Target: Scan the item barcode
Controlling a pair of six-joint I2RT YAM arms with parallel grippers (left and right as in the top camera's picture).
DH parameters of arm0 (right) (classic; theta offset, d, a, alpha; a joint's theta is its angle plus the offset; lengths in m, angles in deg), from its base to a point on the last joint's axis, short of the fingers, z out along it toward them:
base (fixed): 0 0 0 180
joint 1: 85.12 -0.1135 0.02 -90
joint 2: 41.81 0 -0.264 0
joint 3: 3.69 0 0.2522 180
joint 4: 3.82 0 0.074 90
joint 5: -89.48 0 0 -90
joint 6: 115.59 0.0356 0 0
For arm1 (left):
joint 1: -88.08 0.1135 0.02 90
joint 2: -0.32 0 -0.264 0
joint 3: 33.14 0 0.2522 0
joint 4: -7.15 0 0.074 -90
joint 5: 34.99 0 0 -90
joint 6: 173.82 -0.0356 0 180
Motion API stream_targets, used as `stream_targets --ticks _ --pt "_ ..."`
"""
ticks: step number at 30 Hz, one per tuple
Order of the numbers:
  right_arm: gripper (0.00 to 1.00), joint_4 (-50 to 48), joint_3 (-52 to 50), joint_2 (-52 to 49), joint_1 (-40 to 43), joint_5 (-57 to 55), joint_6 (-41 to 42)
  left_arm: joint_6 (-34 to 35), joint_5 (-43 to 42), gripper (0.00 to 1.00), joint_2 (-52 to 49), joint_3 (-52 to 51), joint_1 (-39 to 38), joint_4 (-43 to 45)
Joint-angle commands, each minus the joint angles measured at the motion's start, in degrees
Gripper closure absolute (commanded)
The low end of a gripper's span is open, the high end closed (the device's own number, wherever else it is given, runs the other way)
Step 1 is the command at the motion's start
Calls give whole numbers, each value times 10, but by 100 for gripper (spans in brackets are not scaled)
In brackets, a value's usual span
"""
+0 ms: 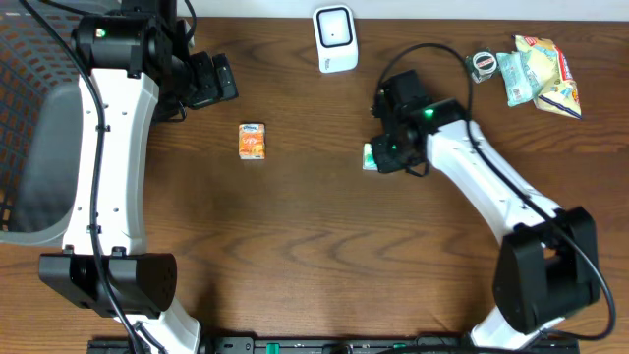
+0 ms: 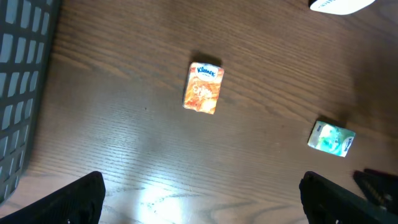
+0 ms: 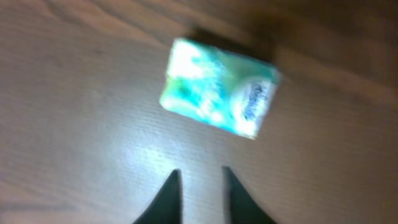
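Orange Kleenex tissue pack (image 2: pixel 203 88) reads "Kleenex"; green tissue pack (image 3: pixel 219 88) label blurred. Left gripper (image 2: pixel 202 198) fingers wide, right gripper (image 3: pixel 200 194) narrow, empty.

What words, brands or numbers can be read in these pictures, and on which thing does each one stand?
"Kleenex": on the top edge of the orange pack, left wrist view.
Green pack: a round logo with writing, too blurred to read.
Snack bags: print too small to read.
White scanner: no text visible.
No numbers or barcode can be read anywhere.
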Motion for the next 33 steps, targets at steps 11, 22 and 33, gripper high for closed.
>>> stream_targets --ticks 11,22,33 --pt "98 -52 -77 -52 9 -19 67 -3 7 2 -3 2 3 -2" --pt "99 -176 -94 -64 50 -51 101 -3 7 2 -3 2 3 -2" --pt "99 -341 -94 -64 56 71 101 -3 7 2 -3 2 3 -2"
